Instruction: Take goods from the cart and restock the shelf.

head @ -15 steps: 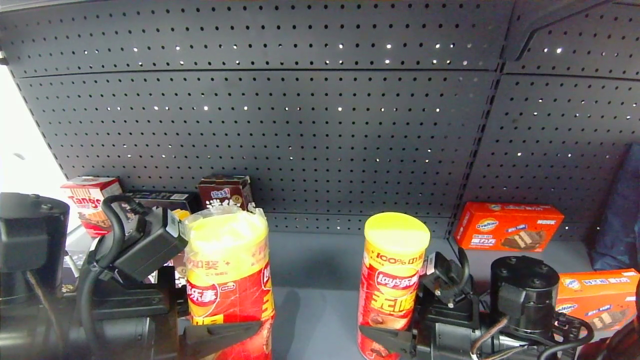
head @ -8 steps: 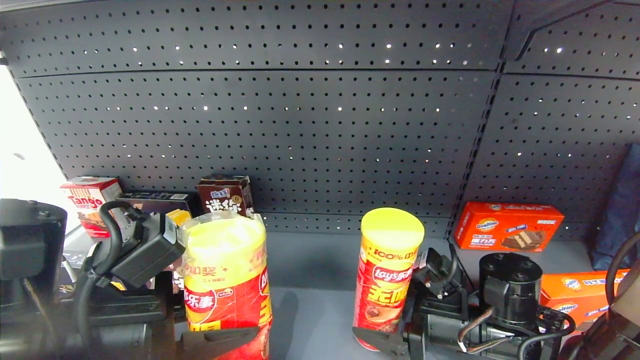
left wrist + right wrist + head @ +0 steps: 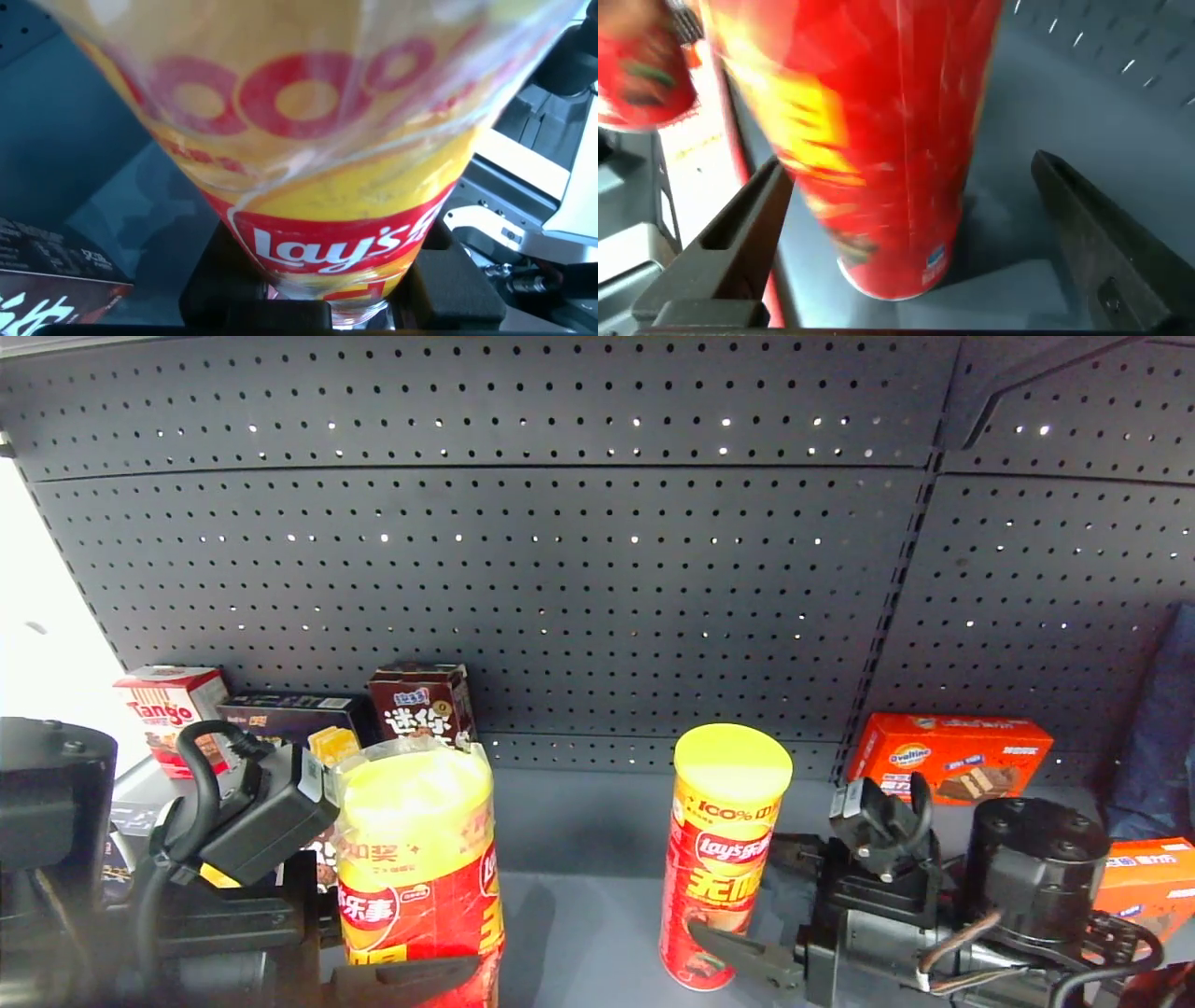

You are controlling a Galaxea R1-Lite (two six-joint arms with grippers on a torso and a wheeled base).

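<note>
Can (image 3: 724,859) stands on the shelf (image 3: 579,905), my right gripper (image 3: 908,173) spread clear of it; my left gripper (image 3: 332,294) clamps the wrapped pack (image 3: 415,859), not yet placed.

left hand (image 3: 411,943) grips wrapped chip pack (image 3: 415,840) | right hand (image 3: 738,896) spread around chip can (image 3: 726,821)

My head camera looked forward and down at the shelf (image 3: 579,905) from near. My left wrist camera sat very close on the wrapped chip pack (image 3: 327,177), my right wrist camera close and low on the single can (image 3: 896,121). The head view shared both with them.
</note>
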